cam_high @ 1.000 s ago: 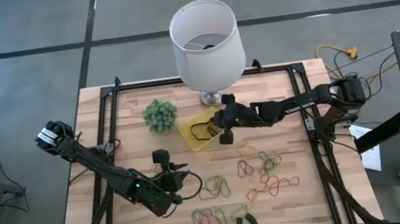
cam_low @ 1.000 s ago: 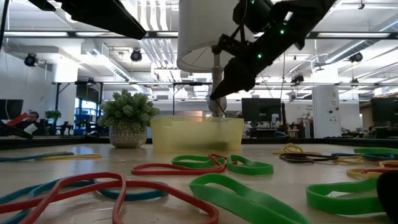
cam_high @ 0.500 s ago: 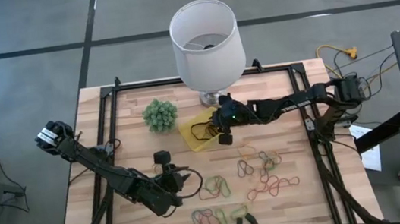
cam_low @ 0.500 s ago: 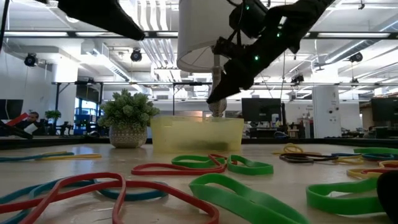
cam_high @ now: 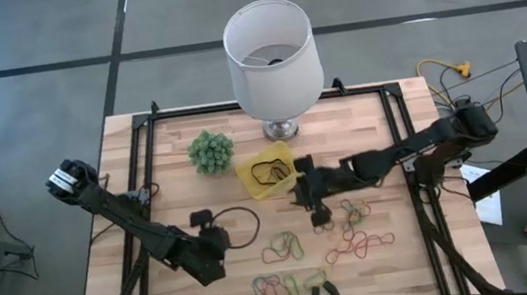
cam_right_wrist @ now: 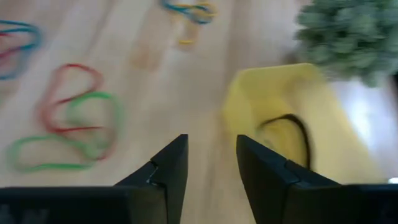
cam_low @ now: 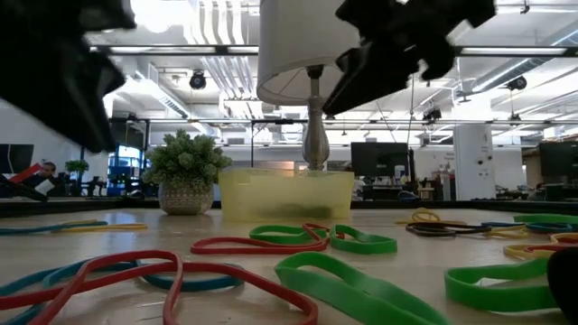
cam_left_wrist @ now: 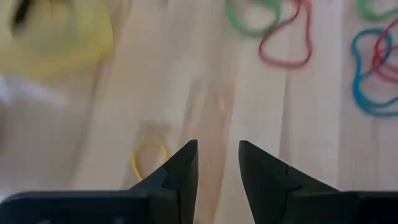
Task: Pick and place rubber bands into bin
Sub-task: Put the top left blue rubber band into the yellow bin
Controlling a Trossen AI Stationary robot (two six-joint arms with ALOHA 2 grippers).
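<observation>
Rubber bands in green, red, yellow and blue lie loose on the near half of the wooden table, with more of them in the low view. The yellow bin stands at mid-table with a black band lying in it. My right gripper hovers open just near-right of the bin, fingers empty. My left gripper hangs open over bare wood at the near left. A small yellow band lies beside its fingers.
A white lamp stands at the far middle behind the bin, and a fuzzy green plant sits to its left. Small dark stubby pieces lie near the front edge. Black rails run along the table's sides.
My right gripper has left its place over the bin, going toward the table's near edge and a little right. My left gripper has sunk toward the table and turned about its wrist. The bands and the bin lie as before.
</observation>
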